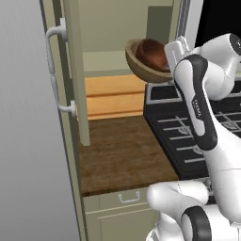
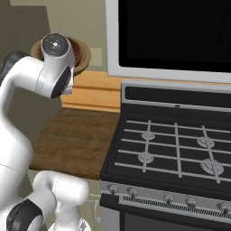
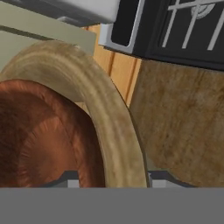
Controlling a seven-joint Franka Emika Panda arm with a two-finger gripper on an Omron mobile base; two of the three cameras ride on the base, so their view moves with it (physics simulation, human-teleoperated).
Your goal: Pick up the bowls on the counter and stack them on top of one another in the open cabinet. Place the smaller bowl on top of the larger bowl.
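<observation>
While tilted, glossy reddish smaller bowl (image 1: pixel 153 52) nests in grainy tan larger bowl (image 1: pixel 141 69)

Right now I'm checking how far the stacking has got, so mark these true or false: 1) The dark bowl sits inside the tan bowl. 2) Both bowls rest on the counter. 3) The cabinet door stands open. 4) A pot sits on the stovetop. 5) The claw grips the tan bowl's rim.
1) The smaller bowl sits inside the larger bowl. True.
2) Both bowls rest on the counter. False: they hang in the air, tilted, up by the cabinet.
3) The cabinet door stands open. True.
4) A pot sits on the stovetop. False: its grates are bare.
5) The claw grips the larger bowl's rim. True: the rim passes between its fingers.
</observation>
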